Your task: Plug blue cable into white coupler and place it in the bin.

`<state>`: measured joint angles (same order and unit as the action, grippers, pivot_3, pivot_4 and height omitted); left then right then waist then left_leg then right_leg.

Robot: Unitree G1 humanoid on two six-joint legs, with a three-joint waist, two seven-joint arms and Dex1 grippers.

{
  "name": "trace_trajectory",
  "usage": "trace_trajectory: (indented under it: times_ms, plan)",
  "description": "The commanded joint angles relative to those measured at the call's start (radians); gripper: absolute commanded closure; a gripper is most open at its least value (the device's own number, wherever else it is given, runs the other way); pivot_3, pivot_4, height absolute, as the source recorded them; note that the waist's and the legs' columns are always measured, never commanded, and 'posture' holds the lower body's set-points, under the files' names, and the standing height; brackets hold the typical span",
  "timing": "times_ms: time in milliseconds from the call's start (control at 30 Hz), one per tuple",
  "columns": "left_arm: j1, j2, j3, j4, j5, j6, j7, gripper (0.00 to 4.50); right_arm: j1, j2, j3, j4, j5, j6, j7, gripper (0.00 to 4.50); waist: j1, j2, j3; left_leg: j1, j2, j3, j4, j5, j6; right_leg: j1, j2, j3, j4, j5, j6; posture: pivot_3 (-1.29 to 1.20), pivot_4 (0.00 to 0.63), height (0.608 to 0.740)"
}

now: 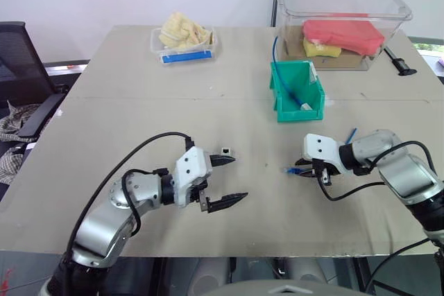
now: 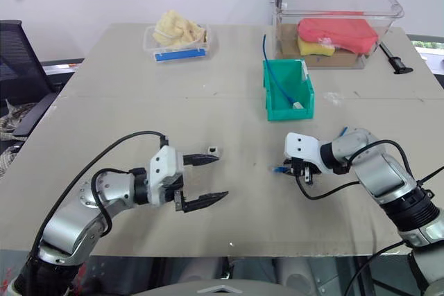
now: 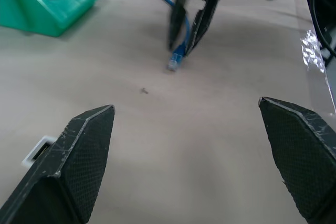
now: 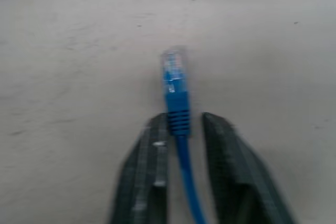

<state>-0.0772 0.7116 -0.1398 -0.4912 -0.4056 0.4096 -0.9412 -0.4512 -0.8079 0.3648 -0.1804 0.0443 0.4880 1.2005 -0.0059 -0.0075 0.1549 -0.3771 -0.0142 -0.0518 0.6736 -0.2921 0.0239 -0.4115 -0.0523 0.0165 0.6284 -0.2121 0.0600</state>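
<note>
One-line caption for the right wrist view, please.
Right gripper's fingers are parted around the blue cable just behind its plug, the plug poking out past the fingertips on the bare table.

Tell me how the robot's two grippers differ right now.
The left gripper stands wide open and holds nothing; the right gripper has its fingers close around the blue cable, just behind its plug. The left gripper sits beside the white coupler; the right gripper sits nearer the green bin. Both hang low over the table, pointing toward each other.
</note>
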Motion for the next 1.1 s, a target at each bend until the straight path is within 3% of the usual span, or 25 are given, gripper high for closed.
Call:
trace_trajectory:
  times_ms: [33,67,233,433,767,1000,1100]
  plan:
    - [-0.091,-0.016,-0.046,0.017,0.02,0.055,0.008,0.0,0.099,-0.011,-0.107,-0.091,0.125,-0.012,0.029,1.77,0.009,0.0,0.0,0.0,0.0,0.0,0.0,0.0,0.0,0.0,0.0,0.0,0.0,0.0,0.0,0.0,0.15,0.739]
    - [-0.131,-0.025,-0.064,0.03,0.021,0.078,0.008,0.0,0.147,-0.01,-0.177,-0.132,0.175,-0.017,0.019,1.43,0.013,0.0,0.0,-0.002,0.0,-0.002,0.0,0.0,0.0,0.0,0.0,-0.002,0.0,0.0,0.0,0.0,0.15,0.739]
    - [-0.303,-0.07,-0.151,0.112,0.037,0.164,-0.018,0.0,0.464,-0.006,-0.49,-0.329,0.312,-0.127,-0.025,1.43,0.024,0.001,0.001,-0.004,-0.001,-0.003,0.001,0.0,0.0,-0.002,-0.001,-0.002,-0.001,0.0,0.0,0.0,0.15,0.739]
    - [-0.473,-0.11,-0.276,0.232,0.101,0.174,-0.099,0.0,0.805,0.107,-0.764,-0.54,0.346,-0.153,-0.174,1.43,0.017,0.0,0.002,-0.002,-0.002,-0.003,0.001,0.0,0.0,0.0,0.001,-0.002,0.002,0.0,0.0,0.0,0.15,0.739]
    - [-0.669,-0.228,-0.439,0.435,0.229,0.167,-0.173,0.0,1.114,0.192,-0.953,-0.651,0.31,-0.197,-0.251,1.43,0.02,0.0,0.001,0.0,-0.002,0.001,0.007,0.0,0.0,0.0,0.003,0.002,0.007,-0.001,0.001,0.0,0.15,0.739]
    - [-0.72,-0.302,-0.484,0.524,0.296,0.156,-0.19,0.0,1.212,0.194,-1.009,-0.652,0.342,-0.242,-0.22,1.43,0.017,0.0,0.002,-0.002,-0.002,0.001,0.009,0.0,0.001,0.0,0.003,0.003,0.006,-0.002,0.002,0.0,0.15,0.739]
    - [-0.724,-0.307,-0.494,0.531,0.308,0.154,-0.211,1.35,1.214,0.186,-1.012,-0.647,0.347,-0.247,-0.222,1.39,0.016,0.0,0.001,-0.002,-0.002,0.001,0.009,0.0,0.001,0.0,0.003,0.003,0.006,-0.002,0.002,0.0,0.15,0.739]
